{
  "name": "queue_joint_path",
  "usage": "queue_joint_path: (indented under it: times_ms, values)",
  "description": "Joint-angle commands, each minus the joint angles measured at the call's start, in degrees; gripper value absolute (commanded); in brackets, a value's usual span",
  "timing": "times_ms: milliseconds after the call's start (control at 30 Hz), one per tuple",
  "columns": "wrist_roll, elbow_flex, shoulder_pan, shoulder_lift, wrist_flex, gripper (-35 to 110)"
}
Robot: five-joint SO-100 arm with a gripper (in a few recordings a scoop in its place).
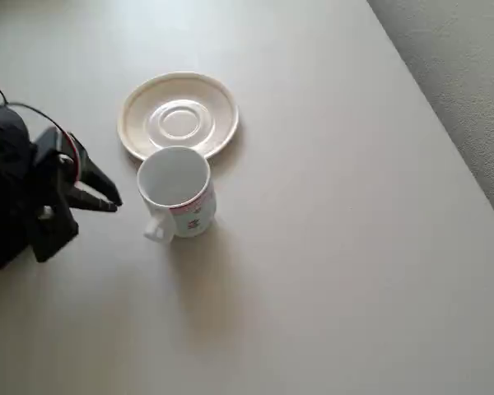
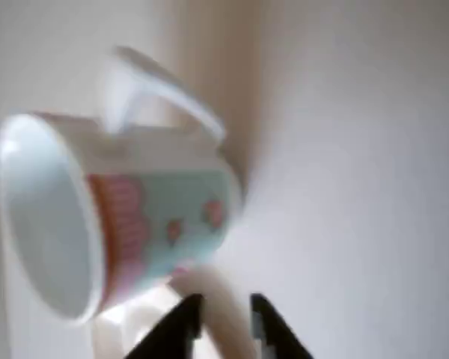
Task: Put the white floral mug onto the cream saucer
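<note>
Overhead view is showing the white floral mug [image 1: 176, 191] standing upright on the table [image 1: 329, 247], just beside the cream saucer [image 1: 178, 114], its handle toward my tool [image 1: 114, 197]. The tool is empty, fingers slightly apart. I am fearing a sideways approach pushing the mug into the saucer and tipping it.

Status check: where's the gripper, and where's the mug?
Gripper empty, left of mug in overhead view. Mug upright on table, beside saucer, not on it. Nothing between.
</note>
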Motion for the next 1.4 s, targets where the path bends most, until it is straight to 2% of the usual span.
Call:
queue_joint_path:
  times_ms: [0,200,400,700,967,1200,1367]
  values:
    - [-1.4,-20.7,-3.3,-9.5,3.7,14]
    - [2.1,-43.6,-3.8,-40.6,8.2,15]
    - [1.8,-43.2,-1.2,-57.4,4.0,15]
    - [0.3,-28.9,0.3,-61.6,-9.5,15]
    - [-0.5,-23.8,-0.8,-70.0,-20.0,12]
    - [-0.5,-23.8,-0.8,-73.8,-23.2,-2]
    - [-0.4,-24.8,-0.6,-68.6,-19.7,-2]
